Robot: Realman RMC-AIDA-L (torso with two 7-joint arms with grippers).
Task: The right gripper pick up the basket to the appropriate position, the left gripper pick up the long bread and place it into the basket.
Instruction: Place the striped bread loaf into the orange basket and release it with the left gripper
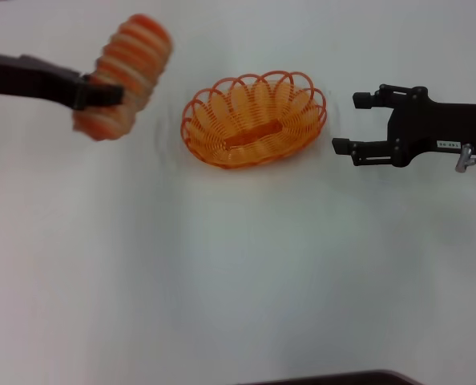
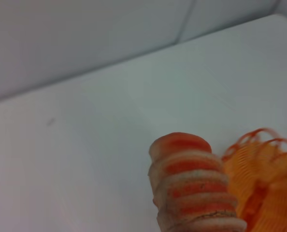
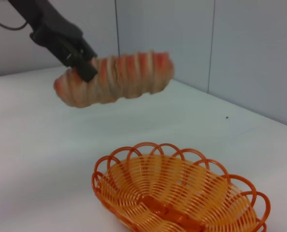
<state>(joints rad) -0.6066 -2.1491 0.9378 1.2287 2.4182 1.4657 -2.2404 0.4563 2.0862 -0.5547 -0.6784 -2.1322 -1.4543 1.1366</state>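
My left gripper (image 1: 114, 95) is shut on the long bread (image 1: 124, 76), an orange and cream ridged loaf, and holds it in the air to the left of the basket (image 1: 254, 119). The bread also shows in the left wrist view (image 2: 194, 188) and in the right wrist view (image 3: 117, 78), well above the table. The orange wire basket stands on the white table at the middle back, empty, and shows in the right wrist view (image 3: 177, 193). My right gripper (image 1: 348, 124) is open and empty just to the right of the basket, apart from its rim.
The white table (image 1: 238, 273) stretches bare in front of the basket. A grey wall (image 3: 230, 48) stands behind the table. A dark edge (image 1: 334, 378) shows at the table's near side.
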